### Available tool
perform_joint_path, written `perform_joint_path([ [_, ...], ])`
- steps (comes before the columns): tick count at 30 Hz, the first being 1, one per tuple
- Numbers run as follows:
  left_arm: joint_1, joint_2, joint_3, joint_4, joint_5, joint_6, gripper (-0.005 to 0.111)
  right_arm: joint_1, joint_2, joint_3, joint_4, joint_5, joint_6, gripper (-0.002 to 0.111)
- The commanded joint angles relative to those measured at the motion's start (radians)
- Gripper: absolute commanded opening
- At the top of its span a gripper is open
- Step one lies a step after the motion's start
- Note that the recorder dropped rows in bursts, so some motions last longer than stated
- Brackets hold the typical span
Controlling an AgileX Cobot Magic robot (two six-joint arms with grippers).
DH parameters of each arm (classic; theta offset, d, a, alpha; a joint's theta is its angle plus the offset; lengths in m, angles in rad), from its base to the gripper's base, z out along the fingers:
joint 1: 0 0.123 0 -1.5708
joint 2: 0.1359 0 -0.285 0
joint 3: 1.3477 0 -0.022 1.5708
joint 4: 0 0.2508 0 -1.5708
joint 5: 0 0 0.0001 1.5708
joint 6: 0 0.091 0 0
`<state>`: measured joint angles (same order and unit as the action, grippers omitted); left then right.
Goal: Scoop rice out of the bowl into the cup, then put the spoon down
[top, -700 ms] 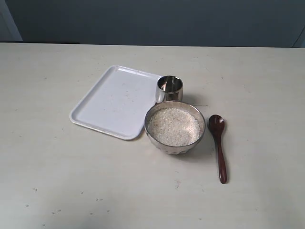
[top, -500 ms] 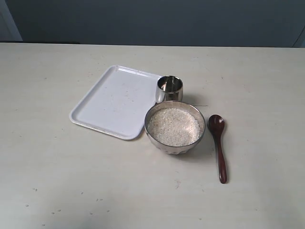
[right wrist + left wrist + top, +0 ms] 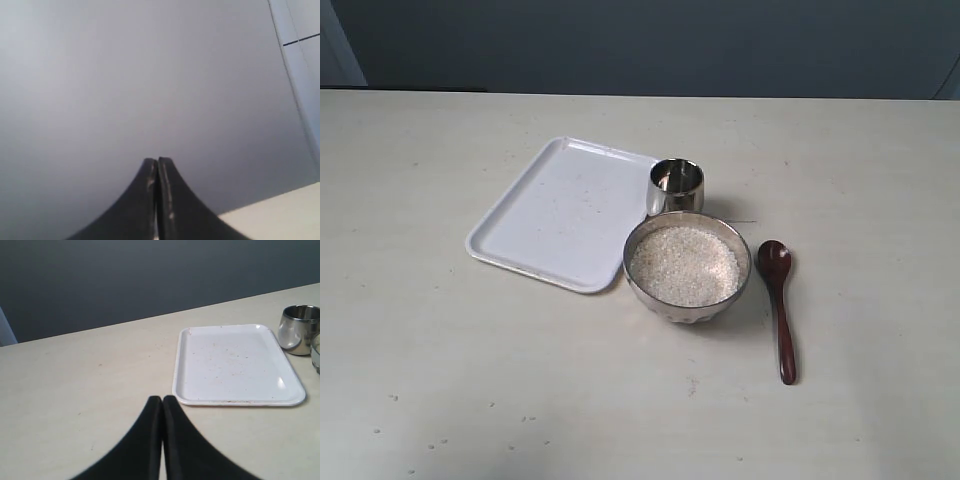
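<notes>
The steel bowl stands mid-table, full of white rice. Just behind it is the small steel cup, also seen in the left wrist view. The dark wooden spoon lies flat to the right of the bowl, head toward the back. Neither arm shows in the exterior view. My left gripper is shut and empty, well above bare table, well apart from the cup. My right gripper is shut and empty, facing a grey wall; none of the task's things show in its view.
A white tray lies left of the cup and bowl, with a few specks on it; in the left wrist view the tray lies between my gripper and the cup. The table's far edge meets a dark wall.
</notes>
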<state>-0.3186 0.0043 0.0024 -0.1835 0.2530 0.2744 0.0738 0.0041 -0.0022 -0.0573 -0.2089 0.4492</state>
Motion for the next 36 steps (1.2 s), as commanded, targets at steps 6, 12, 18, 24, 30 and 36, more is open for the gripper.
perform_joint_path([
  [6, -0.005, -0.004, -0.002, -0.001, -0.012, -0.003, 0.001, -0.004, -0.004, 0.002, 0.363, -0.137, 0.153, 0.0],
  [12, -0.005, -0.004, -0.002, -0.001, -0.012, -0.003, 0.001, -0.004, -0.004, 0.002, 0.397, -0.259, 0.219, 0.0],
  [18, -0.005, -0.004, -0.002, 0.002, -0.012, -0.003, 0.001, -0.004, -0.004, -0.03, 0.001, -0.235, 0.359, 0.0],
  [24, -0.005, -0.004, -0.002, 0.002, -0.012, -0.003, 0.001, -0.004, 0.02, -0.25, -0.477, 0.209, 0.419, 0.0],
  [30, -0.005, -0.004, -0.002, 0.002, -0.012, -0.003, 0.001, -0.004, 0.222, -0.476, -0.458, 0.653, 0.199, 0.0],
  [36, -0.005, -0.004, -0.002, 0.002, -0.012, -0.003, 0.001, -0.004, 0.462, -0.669, -0.011, 0.819, -0.449, 0.0],
])
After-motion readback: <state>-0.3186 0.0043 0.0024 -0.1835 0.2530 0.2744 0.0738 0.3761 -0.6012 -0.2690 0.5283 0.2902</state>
